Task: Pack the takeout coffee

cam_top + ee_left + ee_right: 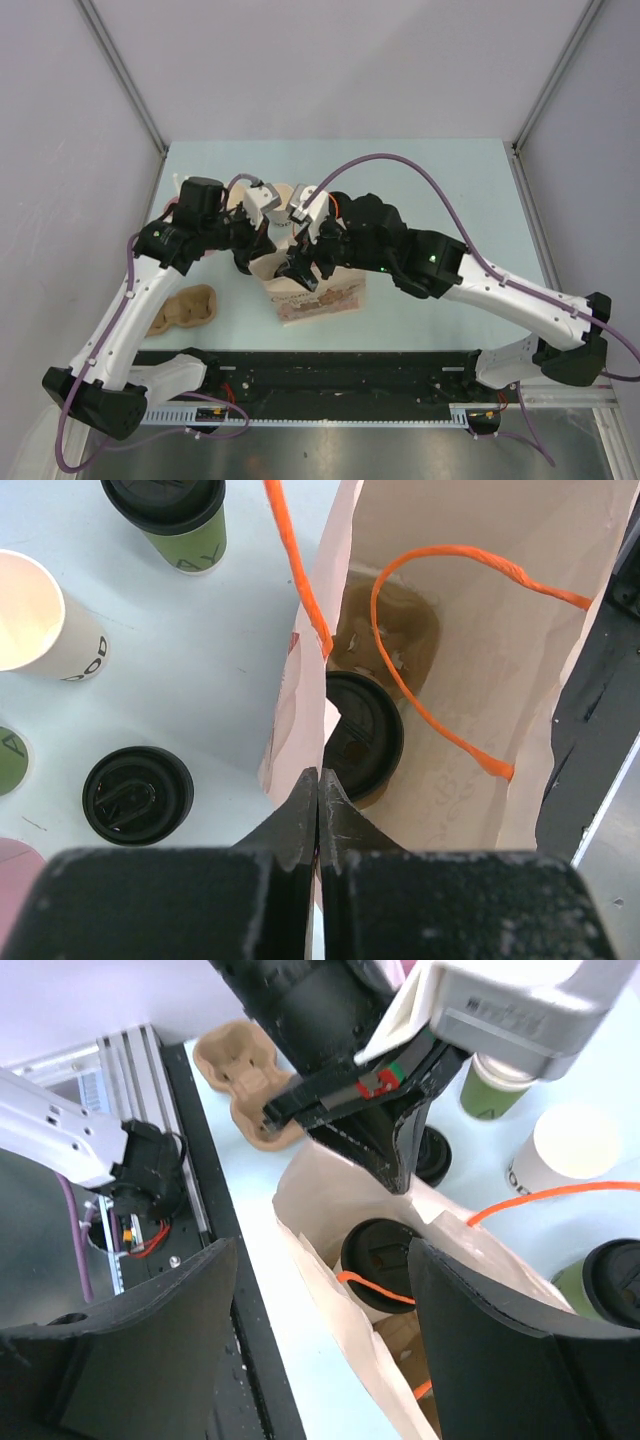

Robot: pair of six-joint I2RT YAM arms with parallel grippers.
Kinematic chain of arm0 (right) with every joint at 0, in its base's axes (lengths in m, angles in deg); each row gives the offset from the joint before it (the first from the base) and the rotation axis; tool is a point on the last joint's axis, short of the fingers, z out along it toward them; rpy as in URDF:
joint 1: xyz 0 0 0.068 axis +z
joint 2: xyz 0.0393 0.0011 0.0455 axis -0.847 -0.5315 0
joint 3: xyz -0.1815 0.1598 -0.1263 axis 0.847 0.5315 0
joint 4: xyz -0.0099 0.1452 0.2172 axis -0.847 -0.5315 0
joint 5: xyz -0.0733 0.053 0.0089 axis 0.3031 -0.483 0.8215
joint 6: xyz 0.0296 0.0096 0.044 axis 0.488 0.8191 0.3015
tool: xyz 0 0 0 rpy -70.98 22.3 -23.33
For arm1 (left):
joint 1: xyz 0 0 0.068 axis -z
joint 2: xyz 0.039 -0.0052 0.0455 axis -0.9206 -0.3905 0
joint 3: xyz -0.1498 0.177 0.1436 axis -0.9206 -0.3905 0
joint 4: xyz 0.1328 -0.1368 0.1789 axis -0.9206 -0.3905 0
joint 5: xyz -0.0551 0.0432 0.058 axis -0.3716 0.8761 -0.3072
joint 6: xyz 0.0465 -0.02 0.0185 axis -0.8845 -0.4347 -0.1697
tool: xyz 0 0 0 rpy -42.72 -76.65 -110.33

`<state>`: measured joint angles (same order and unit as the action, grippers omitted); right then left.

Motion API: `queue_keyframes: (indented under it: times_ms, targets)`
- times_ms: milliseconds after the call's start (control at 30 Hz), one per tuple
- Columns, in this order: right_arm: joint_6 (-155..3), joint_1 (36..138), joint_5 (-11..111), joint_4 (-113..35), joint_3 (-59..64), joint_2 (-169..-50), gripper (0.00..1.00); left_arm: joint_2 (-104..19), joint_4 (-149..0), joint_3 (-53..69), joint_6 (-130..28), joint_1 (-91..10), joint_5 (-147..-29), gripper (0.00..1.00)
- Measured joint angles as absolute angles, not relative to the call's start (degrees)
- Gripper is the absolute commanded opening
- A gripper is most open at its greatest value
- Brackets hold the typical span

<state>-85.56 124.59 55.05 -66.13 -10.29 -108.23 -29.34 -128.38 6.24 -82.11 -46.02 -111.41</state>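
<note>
**A:** Where does the top view sit?

**B:** High, behind both arm bases, looking down on the whole table (440,180). It is far off, and the bag (320,300) is small at mid-frame.

**A:** And the left wrist view?

**B:** Close behind the left pincer (318,773), looking along its fingers into the bag's mouth. A lidded cup (365,735) lies just past the tips.

**A:** The right wrist view?

**B:** Behind the right pincer (320,1260), tilted down and back toward the rail (130,1070). The cup shows between its fingers, with the left pincer beyond.

**A:** What do they share?

**B:** All three show the bag. Only the wrist views show the cup.
</note>
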Motion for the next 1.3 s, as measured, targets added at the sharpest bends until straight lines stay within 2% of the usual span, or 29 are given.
queue_keyframes:
  times_ms: [400, 533, 667, 867, 1300]
  targets:
    - [-82.5, 123.5, 59.4, -64.7, -13.4, -101.7, 0.77, -28.8, -129.5, 6.2, -82.2, -45.9, -110.1, 0.01]
    - [-79.3, 114.2, 62.8, -67.0, -15.8, -101.7, 0.76, -28.3, -130.2, 6.2, -82.2, -45.9, -108.8, 0.00]
    - [-76.9, 100.4, 64.4, -69.5, -15.9, -102.5, 0.75, -27.1, -131.4, 6.2, -82.2, -45.9, -107.0, 0.00]
    - [-78.6, 92.1, 60.6, -70.2, -15.9, -107.5, 0.73, -25.8, -133.8, 6.5, -82.2, -45.9, -103.4, 0.00]
    - [-87.2, 91.6, 47.6, -69.9, -16.9, -124.8, 0.69, -26.0, -140.6, 10.4, -82.2, -46.0, -97.1, 0.00]
